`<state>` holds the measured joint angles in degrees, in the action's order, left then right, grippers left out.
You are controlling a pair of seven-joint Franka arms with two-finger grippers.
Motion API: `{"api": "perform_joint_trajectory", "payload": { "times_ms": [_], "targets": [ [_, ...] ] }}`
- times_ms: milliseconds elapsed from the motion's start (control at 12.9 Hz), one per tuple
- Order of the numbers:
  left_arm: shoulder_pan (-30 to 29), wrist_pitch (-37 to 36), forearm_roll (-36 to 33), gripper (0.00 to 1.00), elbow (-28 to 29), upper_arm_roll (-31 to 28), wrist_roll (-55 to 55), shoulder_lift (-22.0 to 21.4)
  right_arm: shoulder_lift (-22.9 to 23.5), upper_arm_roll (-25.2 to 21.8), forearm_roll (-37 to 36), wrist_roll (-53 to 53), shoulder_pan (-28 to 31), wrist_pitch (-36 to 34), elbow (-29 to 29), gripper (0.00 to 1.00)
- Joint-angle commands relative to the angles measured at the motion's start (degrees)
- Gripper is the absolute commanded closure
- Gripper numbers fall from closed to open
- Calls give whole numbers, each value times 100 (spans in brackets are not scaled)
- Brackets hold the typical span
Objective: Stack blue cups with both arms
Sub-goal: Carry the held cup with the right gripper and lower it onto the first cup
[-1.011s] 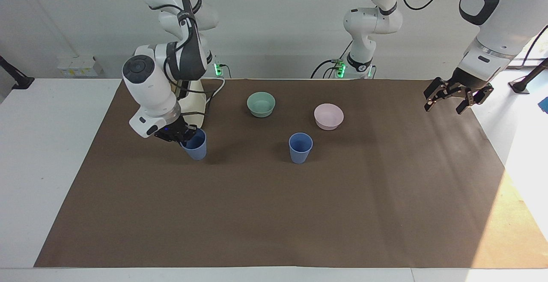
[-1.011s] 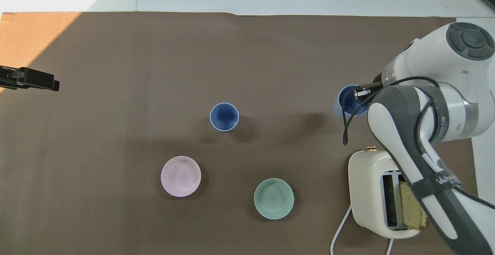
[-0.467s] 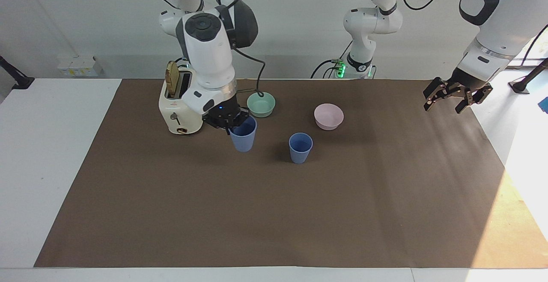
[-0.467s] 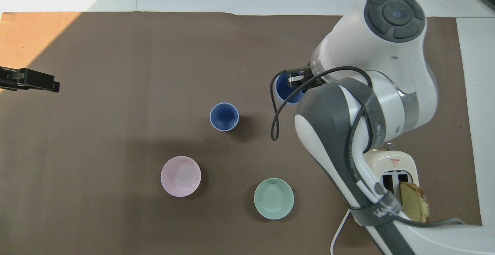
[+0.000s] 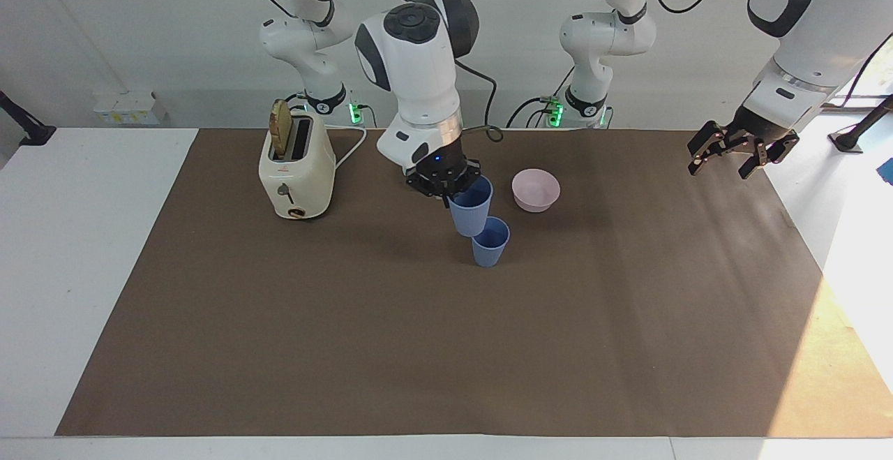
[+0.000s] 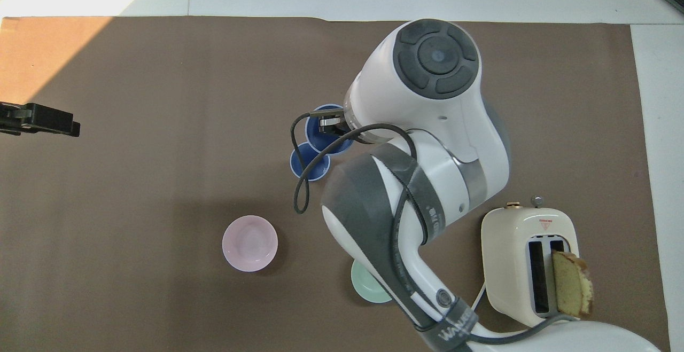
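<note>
Blue cup (image 5: 470, 213) pinched in right claw (image 5: 446, 184) over standing cup (image 5: 490, 241); left claw (image 5: 732, 155) spread at mat edge (image 5: 788, 216).

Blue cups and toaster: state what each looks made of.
Blue cups: held cup and standing cup look like matte plastic; even periwinkle colour, no glare, thin rims. Toaster: probably glossy cream enamelled metal or plastic; soft highlights, a metallic knob.
</note>
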<state>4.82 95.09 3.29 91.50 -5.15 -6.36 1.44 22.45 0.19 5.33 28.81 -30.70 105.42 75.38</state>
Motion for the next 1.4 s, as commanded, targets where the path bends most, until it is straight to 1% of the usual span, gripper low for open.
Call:
{"api": "perform_joint_trajectory", "payload": {
  "times_ms": [0,233,778,933,1322],
  "targets": [
    [28,-61,-206,0,210,31,99,-240,312,-1,91,239,-155,172,-190,100],
    [2,-61,-215,0,202,31,187,-276,374,-1,118,257,-191,172,-103,100],
    [-60,27,-215,0,193,31,135,-267,356,25,144,573,-244,172,143,100],
    [-60,27,-224,0,193,31,135,-267,470,25,153,582,-349,277,152,100],
    [-60,9,-215,0,175,31,135,-258,462,16,109,582,-332,295,433,100]
  ]
}}
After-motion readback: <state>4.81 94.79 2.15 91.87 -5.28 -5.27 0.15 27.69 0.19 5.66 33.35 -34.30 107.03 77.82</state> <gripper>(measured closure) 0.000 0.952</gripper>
